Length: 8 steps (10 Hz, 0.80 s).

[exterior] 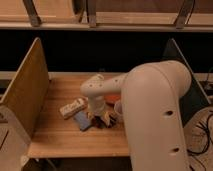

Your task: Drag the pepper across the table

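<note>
In the camera view, the robot's bulky white arm (pixel 150 110) fills the near right corner and bends down over the middle of the table (pixel 65 142), a light plank-grained wooden bench top. Its gripper (pixel 99 118) is lowered to just above the wood, a little nearer the front edge than the far one. Whether it is released, clenched or grasping something cannot be told, since the wrist covers its tip. The pepper (pixel 102 122), a small dark red-orange sliver, lies right at the foot of the gripper, partly hidden; contact between them is unclear. Just to the left a blue flat pad (pixel 82 121) lies on the wood, and beyond it, toward the left edge, sits a cream box (pixel 72 107), set at an angle. A round orange plate (pixel 113 97) shows behind the wrist, toward the far right, mostly covered by the arm, so what it carries cannot be made out. A tall wooden side board (pixel 25 92) stands along the left edge, and a darker side board (pixel 172 52) stands along the right edge.
</note>
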Tool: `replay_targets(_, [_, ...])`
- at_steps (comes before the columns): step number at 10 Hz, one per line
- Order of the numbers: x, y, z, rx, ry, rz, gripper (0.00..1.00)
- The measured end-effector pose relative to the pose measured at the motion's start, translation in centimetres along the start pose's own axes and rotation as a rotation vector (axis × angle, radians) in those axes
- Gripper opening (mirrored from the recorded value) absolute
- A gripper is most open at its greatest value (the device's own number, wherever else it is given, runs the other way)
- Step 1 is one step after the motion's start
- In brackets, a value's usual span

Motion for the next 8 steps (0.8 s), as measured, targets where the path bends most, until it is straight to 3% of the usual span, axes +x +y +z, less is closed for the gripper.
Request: replay_targets(8, [-0.1,1.4,1.3,0.003,0.008,-0.016,0.66])
